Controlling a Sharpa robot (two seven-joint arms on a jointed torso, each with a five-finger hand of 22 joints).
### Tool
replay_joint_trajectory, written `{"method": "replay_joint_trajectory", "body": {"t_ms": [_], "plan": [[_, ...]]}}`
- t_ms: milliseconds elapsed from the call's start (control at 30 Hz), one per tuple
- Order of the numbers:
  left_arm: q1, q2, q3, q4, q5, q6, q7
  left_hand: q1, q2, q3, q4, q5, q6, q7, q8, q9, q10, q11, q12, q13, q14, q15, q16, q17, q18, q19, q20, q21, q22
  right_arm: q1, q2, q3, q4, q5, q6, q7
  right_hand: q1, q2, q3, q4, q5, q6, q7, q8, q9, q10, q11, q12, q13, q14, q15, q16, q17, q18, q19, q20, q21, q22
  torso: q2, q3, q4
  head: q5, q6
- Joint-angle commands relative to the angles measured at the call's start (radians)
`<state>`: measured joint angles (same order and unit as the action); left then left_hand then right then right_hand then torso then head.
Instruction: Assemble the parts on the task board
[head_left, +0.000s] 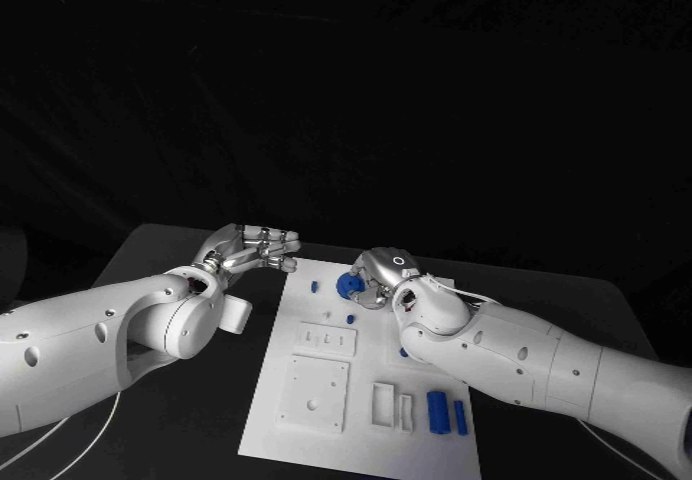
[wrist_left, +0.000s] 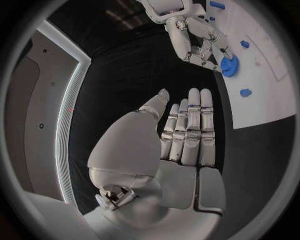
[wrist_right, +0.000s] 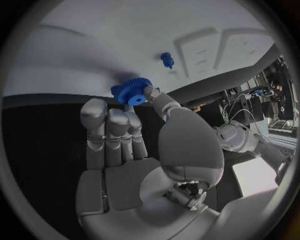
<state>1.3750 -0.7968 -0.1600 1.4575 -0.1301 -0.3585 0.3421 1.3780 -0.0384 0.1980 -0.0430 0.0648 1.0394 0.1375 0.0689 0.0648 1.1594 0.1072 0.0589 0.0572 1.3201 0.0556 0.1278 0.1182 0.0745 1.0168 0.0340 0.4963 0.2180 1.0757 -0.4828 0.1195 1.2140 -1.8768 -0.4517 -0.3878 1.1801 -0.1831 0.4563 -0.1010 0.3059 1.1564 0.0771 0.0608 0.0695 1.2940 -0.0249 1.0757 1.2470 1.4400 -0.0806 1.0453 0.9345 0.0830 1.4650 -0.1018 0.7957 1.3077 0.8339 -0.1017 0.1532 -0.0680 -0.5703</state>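
Blue toothed gear (wrist_right: 132, 93) sits pinched at the right hand's (head_left: 387, 281) fingertips, on the smooth white board (head_left: 325, 400). Left hand (head_left: 253, 250), beside the board, holds nothing, its silver fingers straight.

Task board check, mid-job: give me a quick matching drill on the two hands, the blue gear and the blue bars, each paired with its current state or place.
Things:
1. left hand
2. right hand
3. blue gear
4. two blue bars

States:
A. lying side by side at the board's near right
B. holding the gear at the board's far edge
C. empty, off the board's left side
D. pinched in fingertips

Pairs: 1-C, 2-B, 3-D, 4-A
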Motion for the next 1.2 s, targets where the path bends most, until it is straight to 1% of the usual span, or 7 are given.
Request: {"method": "replay_joint_trajectory", "body": {"t_ms": [33, 200, 333, 500, 967, 1133, 1200], "plan": [[0.0, 0.004, 0.001, 0.0, 0.0, 0.016, 0.007, -0.009, 0.002, 0.001, 0.003, -0.002, -0.004, 0.0, -0.004, 0.001, 0.006, -0.002, 0.0, 0.001, 0.0, -0.002, 0.007, 0.001, 0.007, -0.003, 0.003, 0.003, -0.001, -0.005, 0.008, -0.008, -0.017, -0.014, 0.031, 0.001, 0.01, 0.002, -0.008, 0.001, -0.004, 0.027, -0.009, 0.002, 0.006, 0.003, 0.0, -0.004, -0.001, 0.001, -0.003, -0.006, -0.002, -0.016, 0.058, -0.005, -0.003, 0.074, -0.001, 0.0007, -0.0022, 0.002, -0.001], [0.0, 0.005, 0.001, 0.0, 0.0, 0.017, 0.006, -0.009, 0.002, 0.001, 0.003, -0.002, -0.004, 0.0, -0.004, 0.001, 0.006, -0.002, 0.0, 0.001, 0.0, -0.002, 0.007, 0.001, 0.007, -0.003, 0.003, 0.003, -0.001, -0.005, 0.019, -0.019, -0.034, -0.009, 0.04, 0.004, 0.009, 0.003, -0.012, 0.004, -0.019, 0.023, -0.008, 0.002, 0.006, -0.001, 0.001, -0.011, -0.005, 0.001, -0.003, -0.01, -0.005, -0.016, 0.058, -0.004, -0.006, 0.073, 0.0, 0.0017, -0.0027, 0.001, -0.002], [0.0, 0.007, 0.001, -0.001, 0.0, 0.018, 0.006, -0.009, 0.002, 0.001, 0.003, -0.002, -0.004, 0.0, -0.004, 0.001, 0.006, -0.002, 0.0, 0.001, 0.0, -0.002, 0.007, 0.001, 0.007, -0.003, 0.003, 0.003, -0.001, -0.005, 0.027, -0.029, -0.045, -0.003, 0.043, 0.008, 0.008, 0.004, -0.017, 0.012, -0.068, 0.019, -0.008, 0.002, 0.005, -0.002, 0.002, -0.013, -0.007, 0.001, -0.002, -0.013, -0.008, -0.016, 0.058, -0.003, -0.009, 0.073, -0.001, 0.0021, -0.0037, 0.001, 0.002], [0.0, 0.01, 0.001, -0.002, 0.0, 0.021, 0.004, -0.009, 0.002, 0.001, 0.003, -0.002, -0.004, 0.0, -0.004, 0.001, 0.006, -0.002, 0.0, 0.001, 0.0, -0.002, 0.007, 0.001, 0.007, -0.003, 0.003, 0.003, -0.001, -0.004, 0.033, -0.042, -0.048, 0.006, 0.057, 0.017, 0.013, 0.003, -0.023, 0.023, -0.06, 0.019, -0.008, 0.002, 0.006, -0.002, 0.002, -0.013, -0.008, 0.002, -0.002, -0.014, -0.008, -0.016, 0.058, -0.003, -0.013, 0.073, 0.0, 0.0011, -0.0012, 0.0, -0.002], [0.0, 0.007, 0.001, -0.003, 0.0, 0.023, 0.004, -0.01, 0.003, 0.0, 0.004, -0.003, -0.004, 0.0, -0.004, 0.001, 0.004, -0.001, 0.0, 0.001, -0.001, -0.001, 0.007, 0.001, 0.007, -0.003, 0.003, 0.003, -0.005, -0.005, 0.019, -0.048, -0.04, 0.017, 0.052, 0.011, 0.01, 0.002, -0.025, 0.026, -0.052, 0.019, -0.009, 0.002, 0.005, -0.004, 0.002, -0.016, -0.01, 0.0, -0.003, -0.017, -0.011, -0.016, 0.058, -0.004, -0.014, 0.074, -0.001, 0.0022, -0.0042, 0.003, -0.005], [0.0, 0.007, 0.001, -0.003, 0.0, 0.022, 0.003, -0.01, 0.003, 0.0, 0.004, -0.003, -0.004, 0.0, -0.004, 0.001, 0.004, -0.001, 0.0, 0.001, -0.001, -0.001, 0.007, 0.001, 0.007, -0.003, 0.003, 0.003, -0.005, -0.005, 0.02, -0.048, -0.044, 0.043, 0.057, 0.017, -0.057, 0.003, -0.034, 0.078, -0.085, -0.029, 0.001, 0.001, -0.002, -0.016, 0.007, -0.036, -0.024, -0.001, -0.001, -0.022, -0.013, -0.012, 0.058, -0.003, -0.019, 0.072, -0.001, 0.0021, -0.0045, 0.003, -0.005], [0.0, 0.007, 0.001, -0.003, 0.0, 0.022, 0.003, -0.01, 0.003, 0.0, 0.004, -0.003, -0.004, 0.0, -0.004, 0.001, 0.004, -0.001, 0.0, 0.001, -0.001, -0.001, 0.007, 0.001, 0.007, -0.003, 0.003, 0.003, -0.005, -0.005, 0.021, -0.049, -0.046, 0.055, 0.064, 0.019, -0.125, -0.003, -0.004, 0.123, -0.182, -0.044, 0.004, 0.003, -0.001, -0.018, 0.009, -0.041, -0.029, -0.001, -0.002, -0.021, -0.009, -0.009, 0.058, -0.003, -0.023, 0.071, -0.001, 0.0018, -0.0047, 0.003, -0.005]]}}
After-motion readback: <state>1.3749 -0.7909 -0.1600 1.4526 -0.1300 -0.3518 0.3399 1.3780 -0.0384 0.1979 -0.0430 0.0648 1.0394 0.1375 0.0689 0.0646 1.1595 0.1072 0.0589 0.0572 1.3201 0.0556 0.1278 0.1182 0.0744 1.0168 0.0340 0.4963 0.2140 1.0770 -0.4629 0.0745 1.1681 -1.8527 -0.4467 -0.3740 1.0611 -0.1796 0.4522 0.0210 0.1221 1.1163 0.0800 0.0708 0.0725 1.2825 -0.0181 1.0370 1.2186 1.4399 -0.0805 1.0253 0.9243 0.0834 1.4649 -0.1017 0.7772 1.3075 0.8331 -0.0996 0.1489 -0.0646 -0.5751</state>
